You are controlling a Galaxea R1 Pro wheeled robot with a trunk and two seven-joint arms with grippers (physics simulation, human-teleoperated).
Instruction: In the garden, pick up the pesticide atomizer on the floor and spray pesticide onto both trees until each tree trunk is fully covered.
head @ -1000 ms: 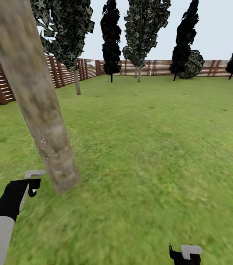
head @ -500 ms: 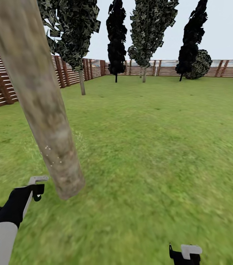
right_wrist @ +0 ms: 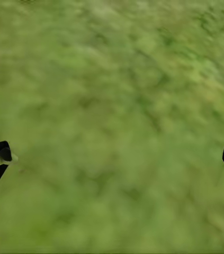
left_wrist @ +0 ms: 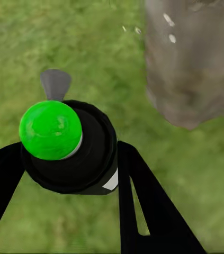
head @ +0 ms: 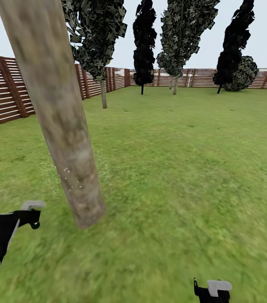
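A thick, mottled grey-tan tree trunk (head: 62, 122) leans across the left of the head view and meets the lawn just right of my left gripper (head: 28, 212). White spray specks (head: 72, 181) dot its lower bark. In the left wrist view my left gripper (left_wrist: 69, 159) is shut on the pesticide atomizer (left_wrist: 64, 143), a black bottle with a bright green cap (left_wrist: 51, 129) and a grey nozzle (left_wrist: 55, 83). The trunk's base (left_wrist: 191, 69) lies a short way beyond it. My right gripper (head: 212, 290) hangs open over bare grass at the bottom right.
A brown slat fence (head: 7, 94) rings the lawn on the left and far side. A leafy tree with a thin pale trunk (head: 103, 94) stands near the left fence. Near-black conifers (head: 144, 54) line the back. Open grass (head: 184, 168) spreads to the right.
The head view has swung left, so the trunk and far trees sit further right in the picture. My left gripper with the atomizer has drawn slightly away from the trunk's base.
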